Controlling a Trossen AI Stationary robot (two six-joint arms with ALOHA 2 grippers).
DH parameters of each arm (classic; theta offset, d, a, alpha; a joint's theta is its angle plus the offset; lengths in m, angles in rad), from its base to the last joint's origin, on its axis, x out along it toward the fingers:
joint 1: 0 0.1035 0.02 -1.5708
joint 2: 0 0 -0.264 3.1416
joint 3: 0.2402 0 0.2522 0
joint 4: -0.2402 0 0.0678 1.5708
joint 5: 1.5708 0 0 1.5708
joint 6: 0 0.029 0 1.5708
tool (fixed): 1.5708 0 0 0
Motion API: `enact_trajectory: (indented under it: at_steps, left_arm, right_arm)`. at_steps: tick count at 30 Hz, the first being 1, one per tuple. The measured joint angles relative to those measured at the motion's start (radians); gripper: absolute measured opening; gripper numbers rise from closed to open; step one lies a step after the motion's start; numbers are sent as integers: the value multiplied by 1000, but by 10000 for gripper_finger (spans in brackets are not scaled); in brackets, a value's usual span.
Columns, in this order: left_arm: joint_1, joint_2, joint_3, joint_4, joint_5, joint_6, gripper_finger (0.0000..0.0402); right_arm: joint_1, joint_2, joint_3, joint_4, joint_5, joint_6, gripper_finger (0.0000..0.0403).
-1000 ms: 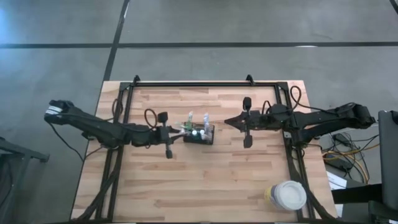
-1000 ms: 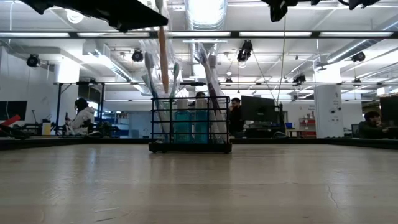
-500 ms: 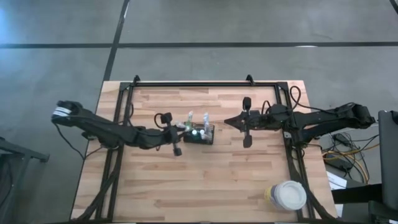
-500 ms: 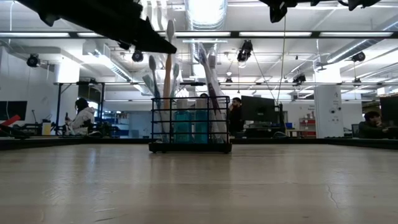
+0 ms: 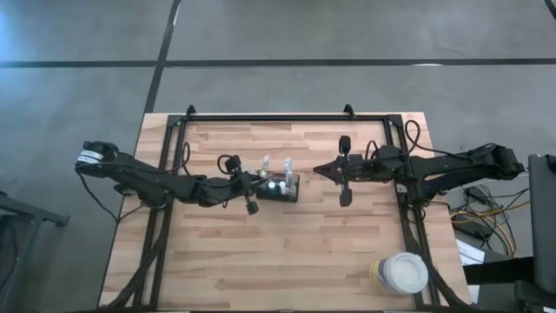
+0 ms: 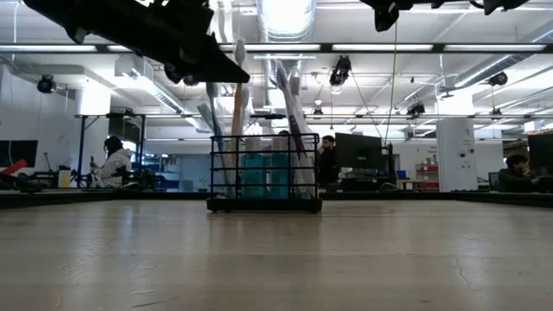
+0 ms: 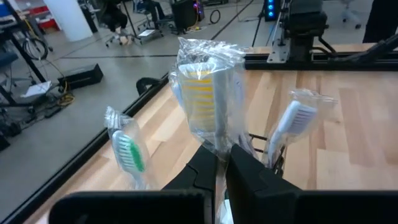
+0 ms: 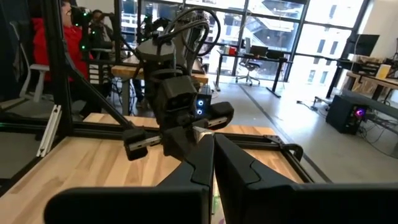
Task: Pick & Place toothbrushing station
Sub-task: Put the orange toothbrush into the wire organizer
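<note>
Our left gripper [image 7: 222, 163] clamps its fingers on a wrapped toothbrush [image 7: 206, 106] over the toothbrushing station [image 5: 280, 189]; our right gripper [image 5: 319, 169] waits nearby, fingers together.

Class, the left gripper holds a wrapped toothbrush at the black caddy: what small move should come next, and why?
Probably lower it a little more, then open: the left gripper is shut on the yellow-bristled toothbrush, whose handle stands in the caddy.

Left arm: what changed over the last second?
The left gripper moved toward the toothbrushing station, carrying a wrapped yellow-bristled toothbrush, still shut on it; the brush now stands lower, at the caddy's left end. The station, right gripper (shut, waiting to the caddy's right) and white tub stayed put.
</note>
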Motion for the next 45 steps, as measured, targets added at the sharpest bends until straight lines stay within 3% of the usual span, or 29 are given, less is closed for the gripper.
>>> enact_trajectory:
  at_steps: [23,30,35,45]
  left_arm:
    - [3,171,-26,83,-11,-53,17]
    - [1,118,-28,66,112,-28,109]
    - [1,85,-28,51,115,-43,159]
    - [1,69,-28,52,120,-64,180]
  right_arm:
    - [0,0,-8,-2,0,0,8]
    - [0,0,-8,-1,0,11,8]
    - [0,0,-8,-1,0,14,8]
    - [0,0,-8,-1,0,16,8]
